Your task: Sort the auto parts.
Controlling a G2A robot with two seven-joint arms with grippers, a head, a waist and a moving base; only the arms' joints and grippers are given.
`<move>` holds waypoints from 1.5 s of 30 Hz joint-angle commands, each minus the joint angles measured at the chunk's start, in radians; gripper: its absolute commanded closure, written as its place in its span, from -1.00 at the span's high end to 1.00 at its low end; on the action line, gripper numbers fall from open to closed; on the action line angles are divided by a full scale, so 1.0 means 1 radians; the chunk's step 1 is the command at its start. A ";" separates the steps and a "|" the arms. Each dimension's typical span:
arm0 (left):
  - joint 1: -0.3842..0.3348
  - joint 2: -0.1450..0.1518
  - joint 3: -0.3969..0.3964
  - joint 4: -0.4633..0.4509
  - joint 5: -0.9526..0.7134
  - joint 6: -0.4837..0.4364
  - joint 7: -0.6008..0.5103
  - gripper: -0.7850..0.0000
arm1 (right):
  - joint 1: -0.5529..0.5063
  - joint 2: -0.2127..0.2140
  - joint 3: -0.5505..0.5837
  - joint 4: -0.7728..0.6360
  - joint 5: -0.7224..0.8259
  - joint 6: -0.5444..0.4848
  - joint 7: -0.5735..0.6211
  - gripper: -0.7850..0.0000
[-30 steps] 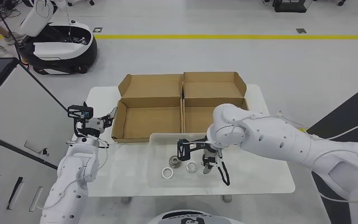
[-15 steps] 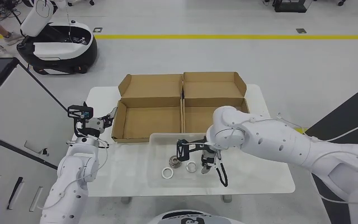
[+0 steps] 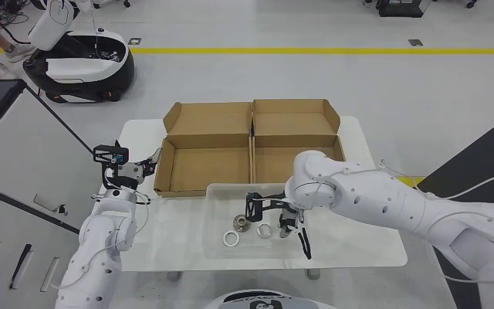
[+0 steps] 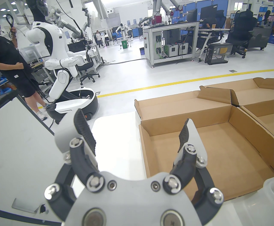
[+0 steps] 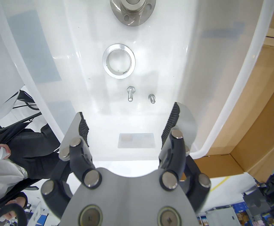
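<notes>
A clear plastic tray [image 3: 220,189] at the table's front holds the parts. In the top view these are a white ring [image 3: 230,239], a flanged metal hub [image 3: 241,225] and a metal ring [image 3: 264,230]. My right gripper [image 3: 287,225] hangs open inside the tray, just right of the metal ring. The right wrist view has the right gripper [image 5: 128,115] open and holding nothing, just short of two small bolts [image 5: 130,93] [image 5: 151,98], with the metal ring [image 5: 118,61] and the hub [image 5: 132,10] beyond them. My left gripper [image 4: 133,119] stands open and holding nothing at the table's left edge, beside a cardboard box [image 4: 203,149].
Two open cardboard boxes [image 3: 202,168] [image 3: 278,162] stand side by side behind the tray, flaps raised at the back. The tray's rim [image 5: 241,85] rises close beside my right fingers. Bare white table [image 3: 370,239] lies right of the tray. Another robot [image 3: 77,62] stands on the floor far left.
The right arm's forearm and cable have shifted slightly over the tray, and its gripper has stayed by the metal ring. The left arm has not moved.
</notes>
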 commanded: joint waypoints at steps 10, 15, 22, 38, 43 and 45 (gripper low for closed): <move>0.000 0.000 0.000 0.000 0.000 0.000 0.000 1.00 | -0.023 -0.019 0.003 0.036 0.001 -0.023 0.007 -0.02; 0.000 0.000 0.000 0.000 0.000 0.000 0.000 1.00 | -0.028 -0.034 -0.001 0.065 0.002 -0.031 0.015 -0.02; 0.000 0.000 0.000 0.000 0.000 0.000 0.000 1.00 | -0.033 -0.057 -0.006 0.099 -0.003 -0.035 0.023 -0.04; 0.000 0.000 0.000 0.000 0.000 0.000 0.000 1.00 | -0.034 -0.089 -0.021 0.146 -0.002 -0.033 0.028 -0.05; 0.000 0.000 0.000 0.000 0.000 0.000 0.000 1.00 | -0.040 -0.095 -0.021 0.157 -0.005 -0.033 0.028 -0.06; 0.000 0.000 0.000 0.000 0.000 0.000 0.000 1.00 | -0.042 -0.097 -0.021 0.160 -0.006 -0.031 0.029 -0.07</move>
